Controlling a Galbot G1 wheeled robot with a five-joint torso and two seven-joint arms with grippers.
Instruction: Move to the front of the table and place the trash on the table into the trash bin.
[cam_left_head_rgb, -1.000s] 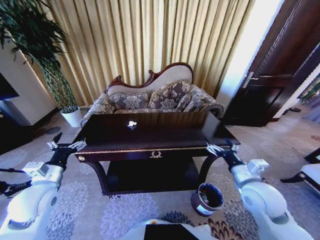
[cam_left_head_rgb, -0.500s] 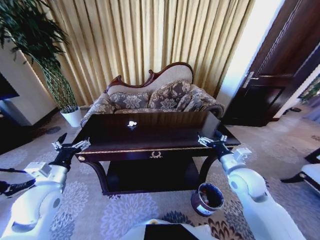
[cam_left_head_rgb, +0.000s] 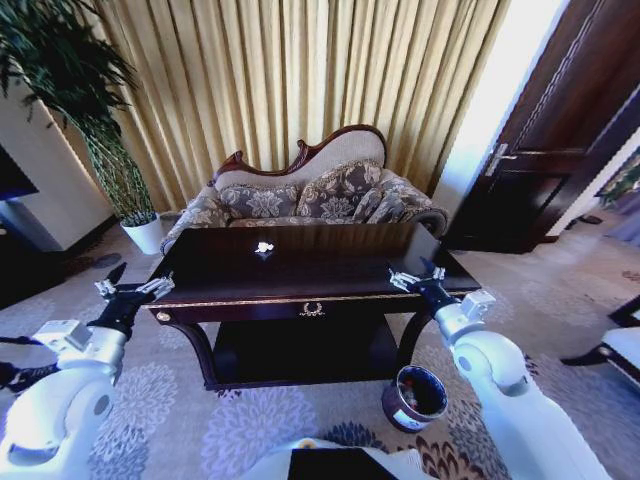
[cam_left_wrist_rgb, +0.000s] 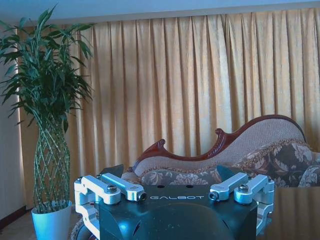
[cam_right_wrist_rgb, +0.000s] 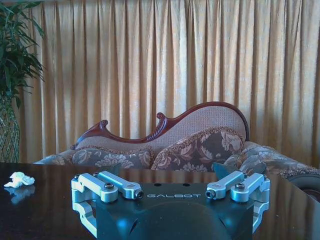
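The table (cam_left_head_rgb: 300, 265) is seen across the centre of the head view; the trash bin (cam_left_head_rgb: 416, 397) is set on the carpet at lower right, beside the table's leg; the right gripper (cam_left_head_rgb: 414, 281) is held spread open and empty over the table's right front edge; the left gripper (cam_left_head_rgb: 132, 293) is likewise open and empty at the left corner; a white paper wad (cam_left_head_rgb: 264, 247) is left on the tabletop, upper centre.

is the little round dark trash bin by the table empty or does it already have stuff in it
Not empty. In the head view the small round dark trash bin, standing upright on the carpet beside the dark glossy wooden table, shows pale and reddish items inside its rim; what they are cannot be told.
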